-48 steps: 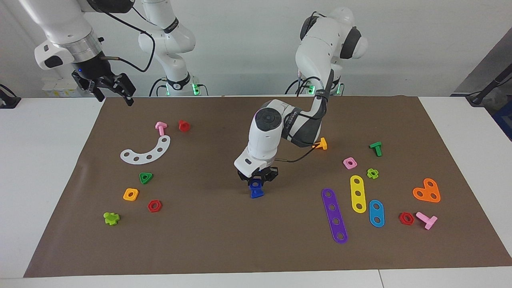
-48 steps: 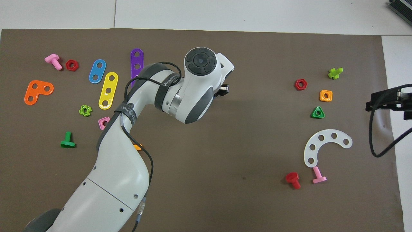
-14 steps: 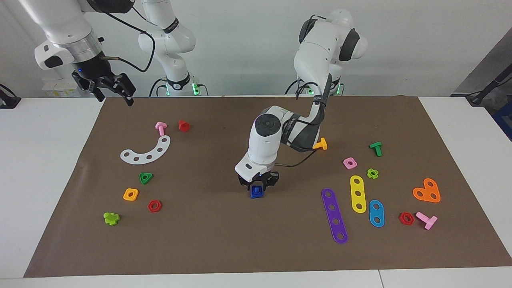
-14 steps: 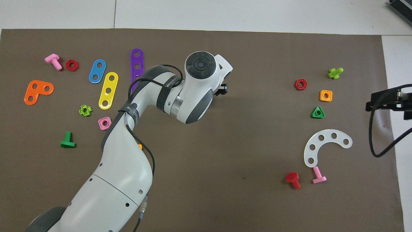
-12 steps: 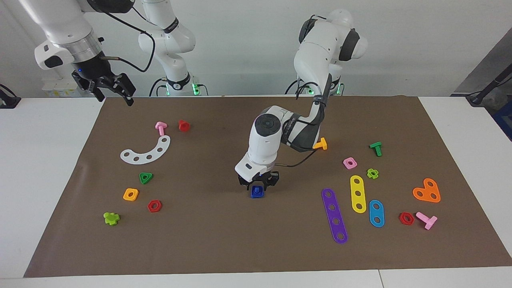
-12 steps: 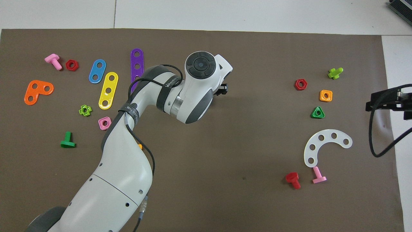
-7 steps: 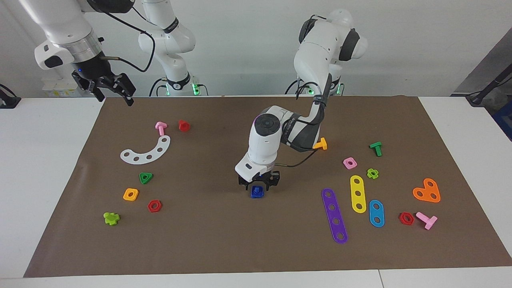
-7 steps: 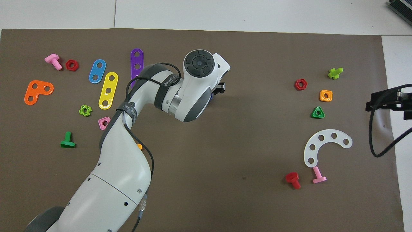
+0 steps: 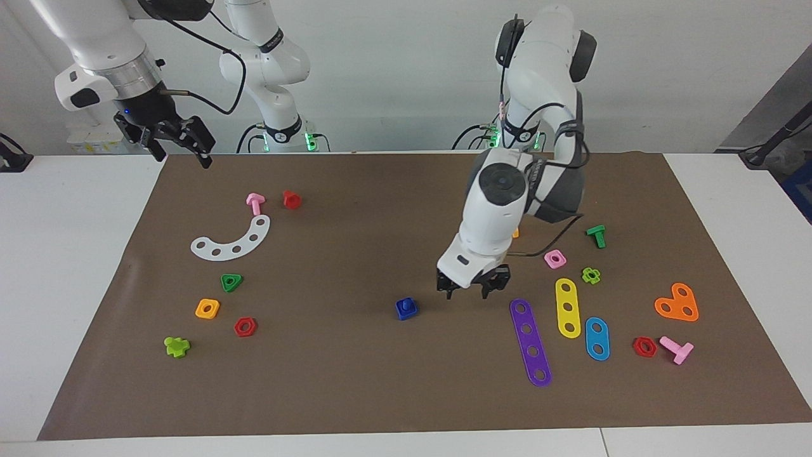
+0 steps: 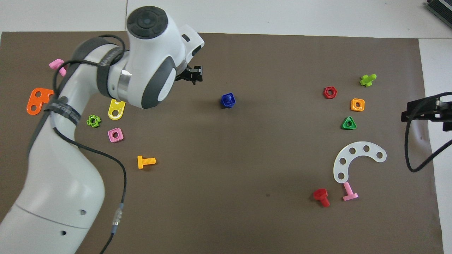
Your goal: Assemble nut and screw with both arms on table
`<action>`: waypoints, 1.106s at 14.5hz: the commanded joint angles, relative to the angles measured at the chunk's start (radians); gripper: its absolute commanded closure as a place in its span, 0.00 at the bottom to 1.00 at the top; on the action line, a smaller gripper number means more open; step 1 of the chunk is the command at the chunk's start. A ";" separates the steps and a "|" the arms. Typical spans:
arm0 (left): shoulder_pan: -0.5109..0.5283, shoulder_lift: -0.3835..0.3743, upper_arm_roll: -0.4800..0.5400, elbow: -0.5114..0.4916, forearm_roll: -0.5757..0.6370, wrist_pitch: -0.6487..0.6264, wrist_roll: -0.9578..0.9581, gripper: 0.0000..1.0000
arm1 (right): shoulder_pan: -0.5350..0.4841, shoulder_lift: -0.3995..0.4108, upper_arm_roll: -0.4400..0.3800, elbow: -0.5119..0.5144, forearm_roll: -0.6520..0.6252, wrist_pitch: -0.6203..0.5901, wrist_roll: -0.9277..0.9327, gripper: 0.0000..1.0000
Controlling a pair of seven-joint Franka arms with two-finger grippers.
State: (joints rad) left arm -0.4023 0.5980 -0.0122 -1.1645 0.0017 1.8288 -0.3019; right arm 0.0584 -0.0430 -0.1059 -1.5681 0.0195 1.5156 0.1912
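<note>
Brown matting covers the white surface [image 9: 76, 266], and near its middle you can see the dark-blue nut [image 9: 406, 308] sitting on the screw [image 10: 228, 95], whose stub pokes up through it; the two look joined, though how fully seated they are you cannot judge from this height. Your left hand [image 9: 472, 291] hangs empty over bare mat between that pair and the purple strip [image 9: 530, 341], fingers apart and clear of both. Your right hand [image 9: 179, 141] waits up over the middle of the mat's edge at the right arm's end, fingers spread, holding nothing.

By the look of it, the fitting step is done and the arm only needs to get clear. If you check the seating, come straight down over the pair.

Around the left hand lie the yellow strip [image 9: 568, 307], pink square nut [image 9: 555, 258] and orange bolt [image 10: 146, 162], all near enough to catch on a low sweep toward the left arm's base.
</note>
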 commanded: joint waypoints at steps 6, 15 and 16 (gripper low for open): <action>0.298 -0.369 -0.008 -0.421 -0.020 -0.028 0.416 0.21 | -0.002 -0.023 -0.003 -0.024 0.022 0.003 -0.018 0.00; 0.428 -0.592 -0.002 -0.523 -0.019 -0.180 0.448 0.00 | -0.002 -0.023 -0.003 -0.024 0.022 0.003 -0.019 0.00; 0.428 -0.610 -0.002 -0.523 -0.019 -0.184 0.449 0.00 | -0.002 -0.023 -0.003 -0.024 0.023 0.003 -0.019 0.00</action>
State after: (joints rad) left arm 0.0105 0.0707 -0.0094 -1.6190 -0.0057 1.6463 0.1534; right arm 0.0584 -0.0430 -0.1059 -1.5682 0.0195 1.5156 0.1912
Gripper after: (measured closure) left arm 0.000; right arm 0.000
